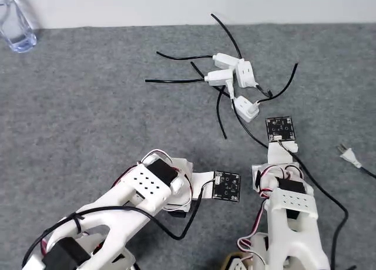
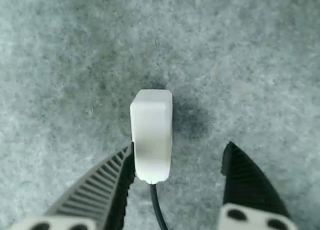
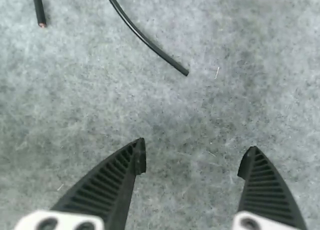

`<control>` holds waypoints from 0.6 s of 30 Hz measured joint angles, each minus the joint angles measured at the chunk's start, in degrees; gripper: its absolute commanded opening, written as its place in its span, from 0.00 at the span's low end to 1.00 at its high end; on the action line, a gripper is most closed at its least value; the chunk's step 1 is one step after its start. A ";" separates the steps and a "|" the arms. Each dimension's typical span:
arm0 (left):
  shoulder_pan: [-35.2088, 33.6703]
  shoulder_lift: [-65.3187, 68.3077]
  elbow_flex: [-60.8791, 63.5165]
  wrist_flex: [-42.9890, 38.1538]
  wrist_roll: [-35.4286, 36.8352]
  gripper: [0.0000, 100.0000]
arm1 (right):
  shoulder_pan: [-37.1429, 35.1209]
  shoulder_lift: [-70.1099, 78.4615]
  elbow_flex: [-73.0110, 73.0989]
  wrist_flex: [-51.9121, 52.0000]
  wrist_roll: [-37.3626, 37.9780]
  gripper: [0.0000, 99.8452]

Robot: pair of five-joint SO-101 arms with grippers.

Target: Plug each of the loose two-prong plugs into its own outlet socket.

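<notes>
On the grey table (image 1: 88, 117) the left pincer (image 2: 181, 149) is standing apart around a white block (image 2: 151, 135) with a black cord, one finger (image 2: 107, 187) touching its side. The right pincer (image 3: 196, 147) is hanging apart over bare table near black cords (image 3: 145, 37). Farther back several white socket blocks are lying in a cluster with corded plugs (image 1: 226, 60) in them, a loose two-prong plug (image 1: 349, 155) is lying well apart near the right edge, and a clear container (image 1: 14, 29) is standing at the far left corner, its contents impossible to tell.
</notes>
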 measured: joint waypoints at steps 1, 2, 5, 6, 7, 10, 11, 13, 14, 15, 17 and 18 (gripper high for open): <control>0.00 0.00 0.00 0.00 0.00 0.26 | 0.00 0.00 0.00 0.00 0.00 0.30; 0.00 0.00 0.00 0.00 0.00 0.26 | 0.00 0.00 0.00 0.00 0.00 0.30; -1.67 0.00 0.00 -1.58 0.00 0.26 | 0.00 0.00 0.00 0.00 0.00 0.30; -2.55 0.00 0.00 -2.64 0.00 0.26 | 0.00 0.00 0.00 0.00 0.00 0.30; -3.52 0.00 0.00 -3.78 0.00 0.26 | 0.00 0.00 0.00 0.00 0.00 0.30; -6.51 0.00 0.00 -7.74 0.00 0.26 | 0.00 0.00 0.00 0.00 0.00 0.30; -7.38 0.00 0.00 -8.88 0.09 0.26 | 0.00 0.00 0.00 0.00 0.00 0.30; -8.62 0.00 0.00 -10.55 0.09 0.26 | 0.00 0.00 0.00 0.00 0.00 0.30; -9.05 0.00 0.00 -11.25 0.09 0.26 | 0.00 0.00 0.00 0.00 0.00 0.30; -9.23 0.00 0.00 -11.78 0.09 0.26 | 0.00 0.00 0.00 0.00 0.00 0.30; -9.41 0.00 0.00 -12.40 0.09 0.26 | 0.00 0.00 0.00 0.00 0.00 0.30; -9.41 0.00 0.00 -12.57 0.09 0.26 | 0.00 0.00 0.00 0.00 0.00 0.30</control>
